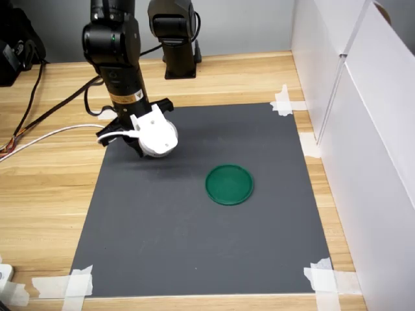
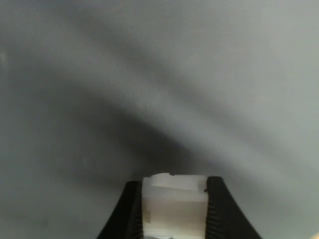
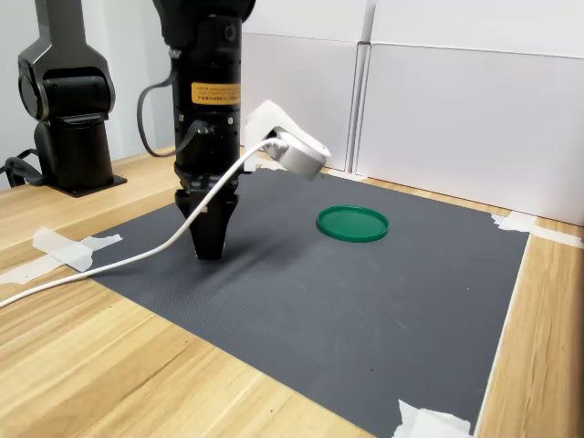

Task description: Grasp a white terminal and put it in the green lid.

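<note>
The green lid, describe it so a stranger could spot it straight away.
Find the dark grey mat taped to the wooden table. The green lid lies flat on it, apart from the arm. It is the only round green thing there.

White terminal [image 2: 174, 209]: lower part cut off by wrist view's edge, edges blurred | hidden behind gripper [image 3: 210, 248] in both exterior views | fingertips on grey mat [image 1: 194, 240]: contact cannot be told | mat texture blurred in wrist view.

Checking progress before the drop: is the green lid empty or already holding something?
Empty. The green lid lies bare on the mat in both exterior views; the white terminal sits between the gripper fingers.
</note>
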